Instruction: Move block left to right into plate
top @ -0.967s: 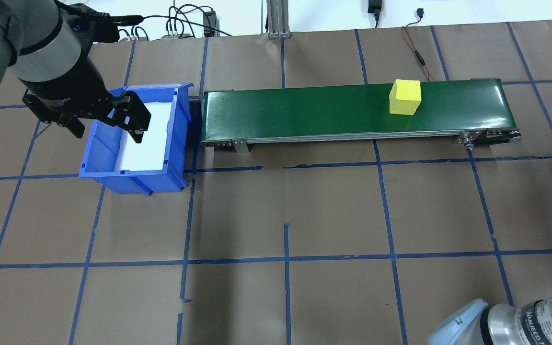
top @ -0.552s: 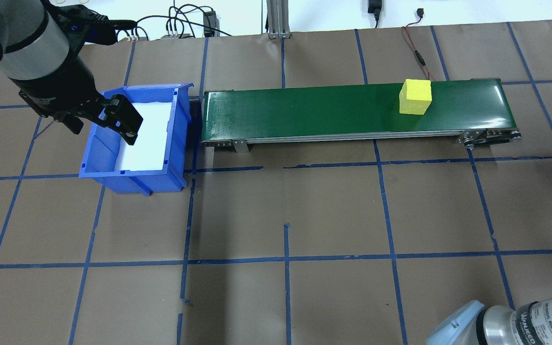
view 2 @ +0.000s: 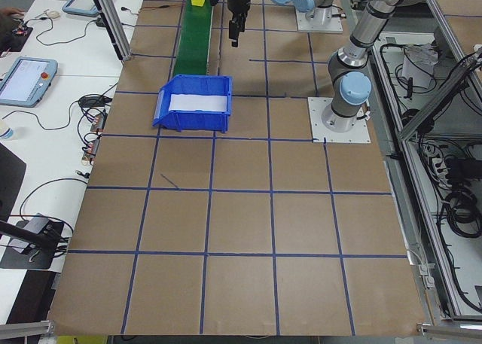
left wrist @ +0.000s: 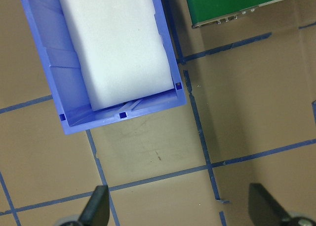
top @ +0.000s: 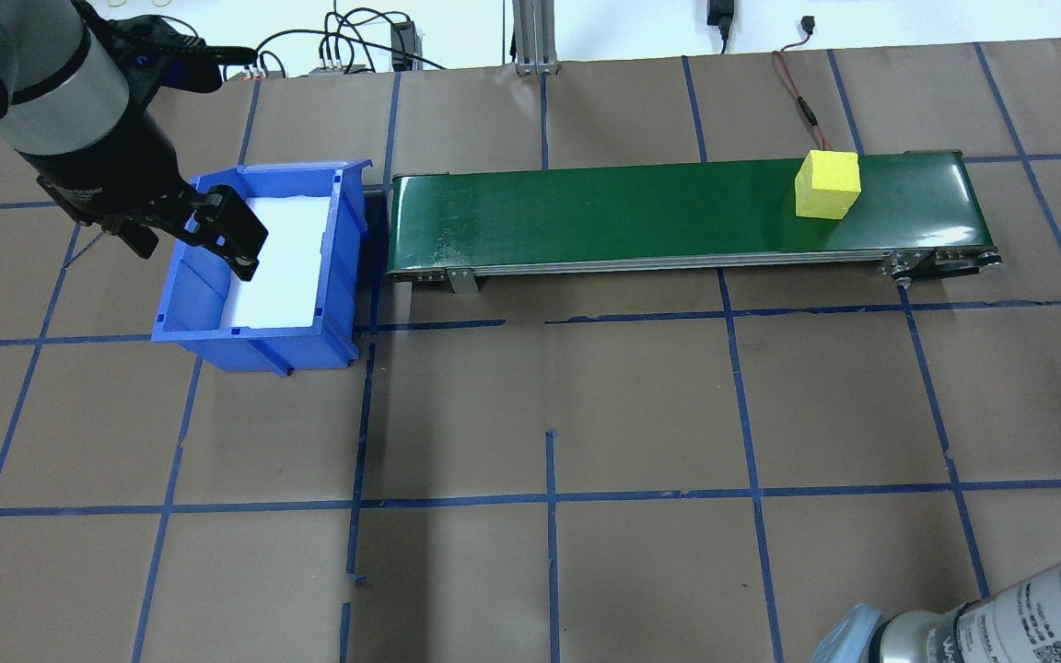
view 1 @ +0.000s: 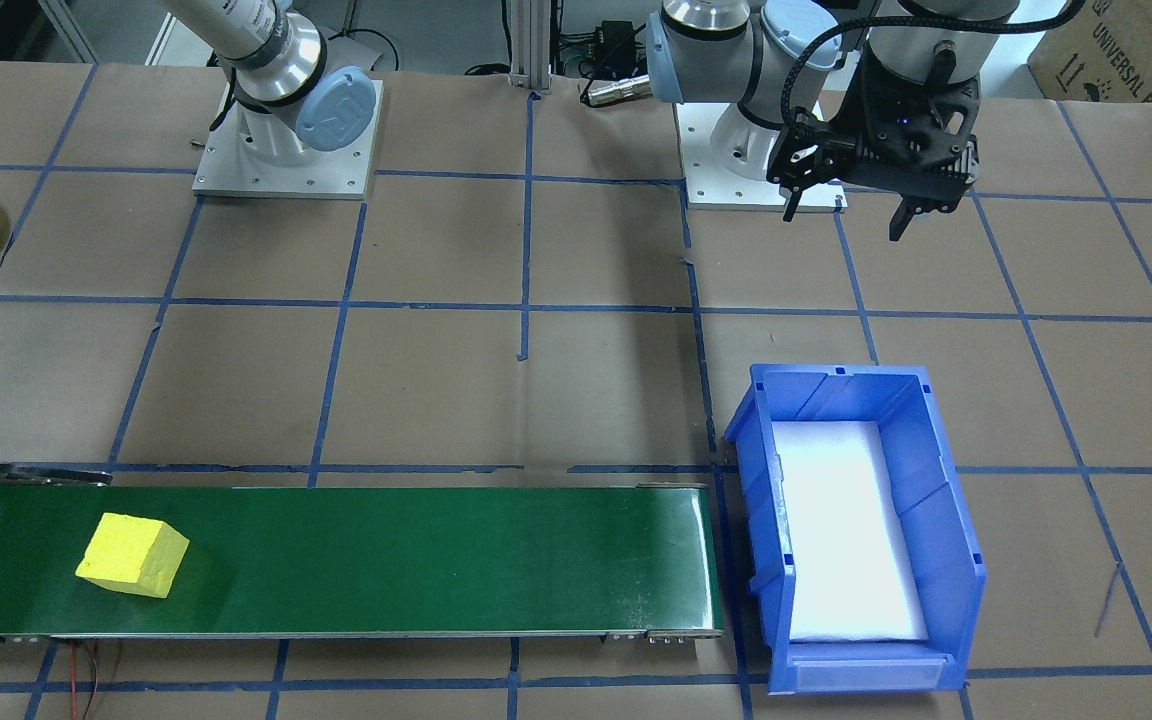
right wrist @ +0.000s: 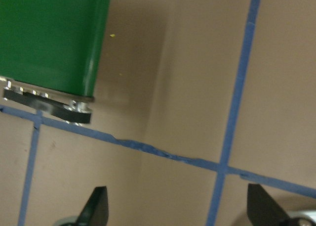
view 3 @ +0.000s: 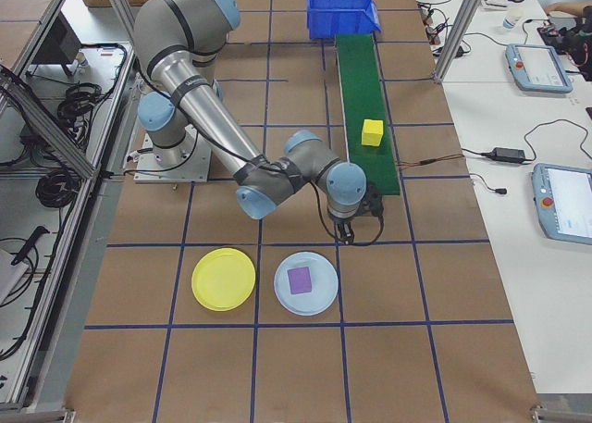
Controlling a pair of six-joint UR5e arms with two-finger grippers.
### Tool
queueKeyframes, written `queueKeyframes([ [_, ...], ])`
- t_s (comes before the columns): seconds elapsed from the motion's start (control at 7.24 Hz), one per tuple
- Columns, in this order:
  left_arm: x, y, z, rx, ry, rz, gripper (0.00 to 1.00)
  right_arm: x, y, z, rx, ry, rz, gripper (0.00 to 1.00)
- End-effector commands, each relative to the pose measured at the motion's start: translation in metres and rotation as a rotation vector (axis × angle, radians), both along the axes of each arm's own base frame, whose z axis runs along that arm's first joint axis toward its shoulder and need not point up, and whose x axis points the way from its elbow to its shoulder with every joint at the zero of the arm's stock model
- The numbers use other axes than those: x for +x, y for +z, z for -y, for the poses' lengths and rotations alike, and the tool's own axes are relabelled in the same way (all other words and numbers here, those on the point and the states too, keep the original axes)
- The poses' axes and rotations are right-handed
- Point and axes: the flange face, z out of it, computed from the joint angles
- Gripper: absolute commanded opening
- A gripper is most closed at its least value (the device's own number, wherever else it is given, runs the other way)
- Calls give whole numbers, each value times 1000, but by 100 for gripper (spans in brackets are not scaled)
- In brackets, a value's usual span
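Waiting on the yellow block (top: 828,184) near the conveyor (top: 586,216) end; my right tool (right wrist: 175,206), fingers apart, must grab it beside that end.

Robotics lab: taped grid table (top: 641,405), teach pendants (view 3: 564,204), cables.

Left gripper (view 1: 850,212) hangs from a raised arm, pointing down, fingers (left wrist: 97,206) spread wide with nothing between them. Right arm stretched low and far out, elbow bent, wrist turned down; right gripper (right wrist: 177,206) likewise spread apart and empty, fingertips (right wrist: 260,205) just in the wrist view
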Motion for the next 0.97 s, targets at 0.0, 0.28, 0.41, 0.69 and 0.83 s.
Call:
queueKeyframes([
  [0.0, 5, -5, 3, 3, 10, -2, 100, 68, 0, 32, 41, -63, 30, 100],
  [0.28, 20, -7, 9, -1, 53, -62, 100, 118, 3, 49, 93, -173, 45, 100],
  [0.41, 19, -7, 9, -3, 62, -76, 100, 133, 5, 53, 106, -207, 47, 100],
  [0.69, 18, 0, 7, -19, 150, -65, 100, 159, 19, 67, 105, -276, 43, 100],
  [0.83, 18, 2, 5, -24, 192, -63, 100, 157, 27, 75, 84, -290, 49, 100],
])
